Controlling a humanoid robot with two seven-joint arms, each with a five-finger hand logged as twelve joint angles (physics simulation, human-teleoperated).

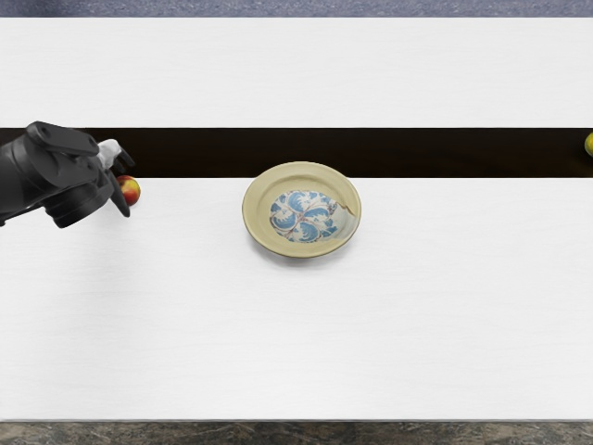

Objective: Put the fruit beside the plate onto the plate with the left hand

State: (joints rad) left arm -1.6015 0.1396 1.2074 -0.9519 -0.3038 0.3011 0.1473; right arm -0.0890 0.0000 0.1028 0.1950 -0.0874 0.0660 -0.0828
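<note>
A black robotic left hand (82,184) is seen at the left edge of a white table (296,352), with its fingers open beside a small red-and-yellow fruit (132,191) that is partly hidden by them. The fruit lies on the table well to the left of a cream plate (250,211) with a blue pattern, set near the table's middle. A second, yellowish fruit (589,144) is glimpsed at the far right edge.

A single head view looks steeply down on the white table (296,324) from above its near edge, facing the far side. The framing is wide: the plate (252,215) sits just above frame centre, a dark gap (417,153) crosses the upper third, and the left hand (74,181) enters at middle left.
</note>
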